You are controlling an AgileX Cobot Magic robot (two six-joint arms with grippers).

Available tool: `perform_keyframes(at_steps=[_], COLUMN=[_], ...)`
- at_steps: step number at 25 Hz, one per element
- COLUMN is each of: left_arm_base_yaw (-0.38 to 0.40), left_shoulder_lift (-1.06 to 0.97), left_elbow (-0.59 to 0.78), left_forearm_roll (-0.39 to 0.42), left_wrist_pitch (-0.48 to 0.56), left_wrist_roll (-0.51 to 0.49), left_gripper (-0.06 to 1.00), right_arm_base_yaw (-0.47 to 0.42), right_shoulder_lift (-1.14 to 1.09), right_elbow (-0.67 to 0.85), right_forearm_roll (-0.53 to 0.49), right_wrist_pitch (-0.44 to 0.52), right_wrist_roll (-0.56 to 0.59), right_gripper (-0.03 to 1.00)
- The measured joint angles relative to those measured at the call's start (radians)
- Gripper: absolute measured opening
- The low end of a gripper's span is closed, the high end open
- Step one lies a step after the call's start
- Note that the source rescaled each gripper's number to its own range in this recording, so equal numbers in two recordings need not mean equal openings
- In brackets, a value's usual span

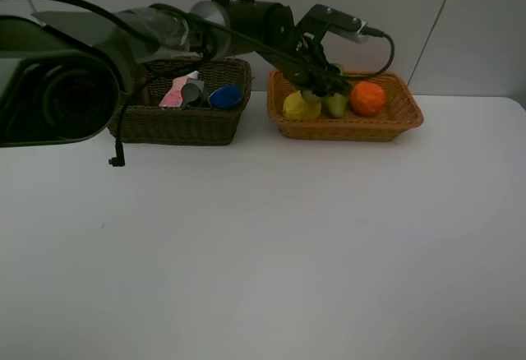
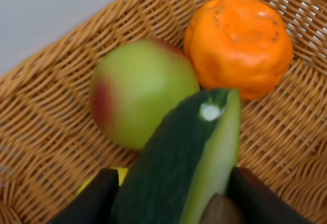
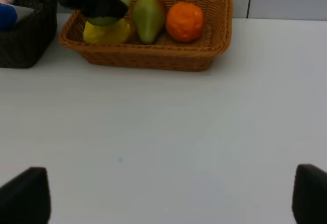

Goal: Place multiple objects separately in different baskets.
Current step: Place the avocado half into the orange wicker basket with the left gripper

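My left gripper [image 1: 313, 90] reaches across into the orange-tan basket [image 1: 394, 122] and is shut on the avocado half [image 2: 179, 168], held just above the fruit. The basket holds the lemon [image 1: 299, 108], the green-red pear [image 2: 140, 93] and the orange [image 1: 367, 98]. The dark brown-green basket [image 1: 185, 126] holds the pink bottle [image 1: 176, 92], a blue cap [image 1: 225, 96] and other items partly hidden by the arm. My right gripper [image 3: 163, 196] is open and empty over the bare table; its fingertips [image 3: 23, 196] show at the frame corners.
The white table [image 1: 263, 245] stretches in front of both baskets, which stand side by side against the back wall. The left arm [image 1: 246, 27] spans over the dark basket.
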Motion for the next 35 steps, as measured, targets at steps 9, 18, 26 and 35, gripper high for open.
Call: perform_keyframes(at_steps=[9, 18, 26, 35], left_arm_base_yaw=[0.000, 0.000, 0.000, 0.000], left_shoulder_lift=[0.000, 0.000, 0.000, 0.000], left_elbow=[0.000, 0.000, 0.000, 0.000], left_forearm_roll=[0.004, 0.004, 0.007, 0.049], left_wrist_pitch=[-0.017, -0.017, -0.017, -0.017], left_wrist_roll=[0.017, 0.052, 0.071, 0.073], left_gripper=[0.60, 0.60, 0.60, 0.60], right_arm_base_yaw=[0.000, 0.000, 0.000, 0.000], right_shoulder_lift=[0.000, 0.000, 0.000, 0.000], right_elbow=[0.000, 0.000, 0.000, 0.000], right_forearm_roll=[0.000, 0.000, 0.000, 0.000], right_wrist_pitch=[0.000, 0.000, 0.000, 0.000], right_wrist_roll=[0.000, 0.000, 0.000, 0.000], right_gripper=[1.00, 1.00, 1.00, 1.00])
